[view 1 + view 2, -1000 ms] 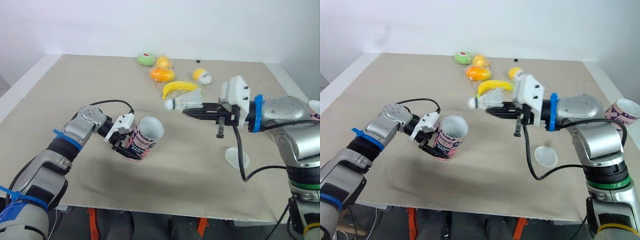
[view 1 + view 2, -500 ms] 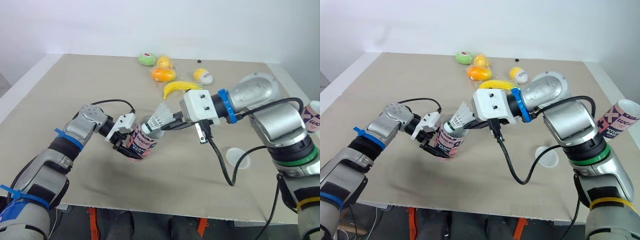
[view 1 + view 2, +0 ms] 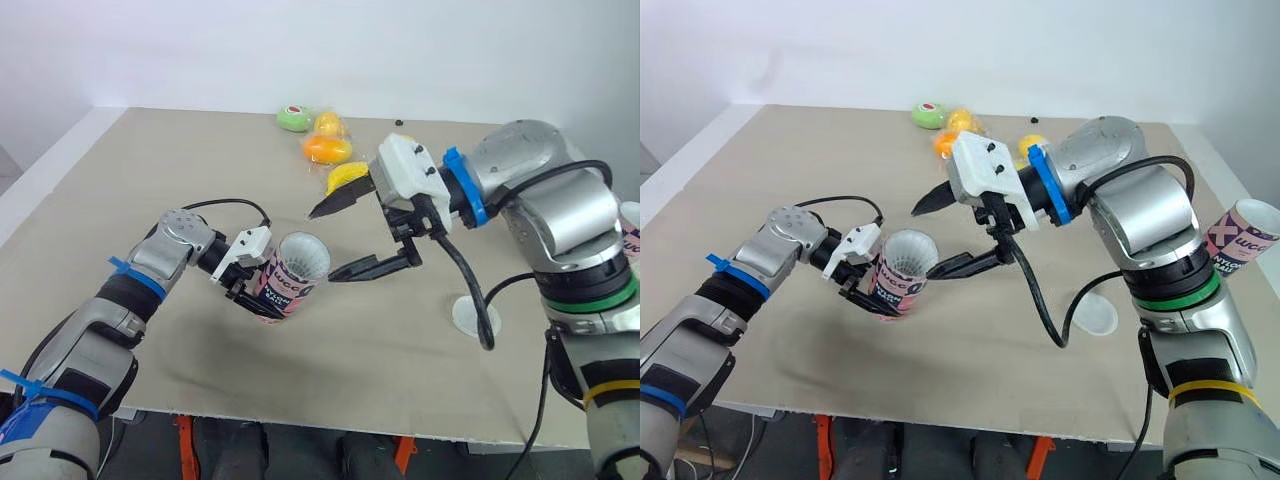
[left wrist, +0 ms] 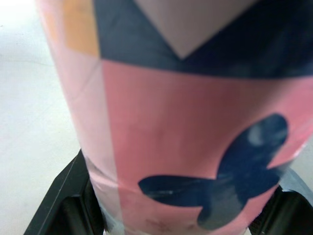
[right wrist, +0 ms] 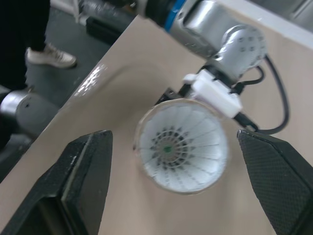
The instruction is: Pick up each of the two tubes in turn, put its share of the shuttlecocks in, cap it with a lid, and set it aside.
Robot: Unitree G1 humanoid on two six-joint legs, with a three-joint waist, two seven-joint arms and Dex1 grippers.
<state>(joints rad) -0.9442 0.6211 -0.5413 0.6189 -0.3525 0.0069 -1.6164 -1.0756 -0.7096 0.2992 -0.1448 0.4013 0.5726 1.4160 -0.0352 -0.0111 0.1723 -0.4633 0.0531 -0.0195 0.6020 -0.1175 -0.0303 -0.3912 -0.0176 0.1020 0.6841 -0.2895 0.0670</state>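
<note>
My left gripper (image 3: 255, 293) is shut on a pink and navy tube (image 3: 291, 274), holding it tilted above the table with its mouth toward the right arm. Its black fingers (image 4: 63, 196) clasp the tube's wall (image 4: 186, 122). A white shuttlecock (image 5: 182, 147) sits inside the tube, feathers facing out. My right gripper (image 3: 337, 238) stands open just beyond the tube's mouth, one finger (image 5: 83, 181) on each side, holding nothing. A second tube (image 3: 1241, 235) stands at the table's right edge. A round white lid (image 3: 474, 314) lies on the table below the right arm.
Toy fruit lies at the back of the tan table (image 3: 150, 180): a banana (image 3: 345, 177), an orange (image 3: 326, 148), a green piece (image 3: 293, 118) and a yellow piece (image 3: 327, 124). A person's shoe (image 5: 49, 56) shows on the floor beside the table.
My right gripper brought the shuttlecock leftward to the tube's mouth, let it go inside, and opened wide. The left gripper and tube have stayed put.
</note>
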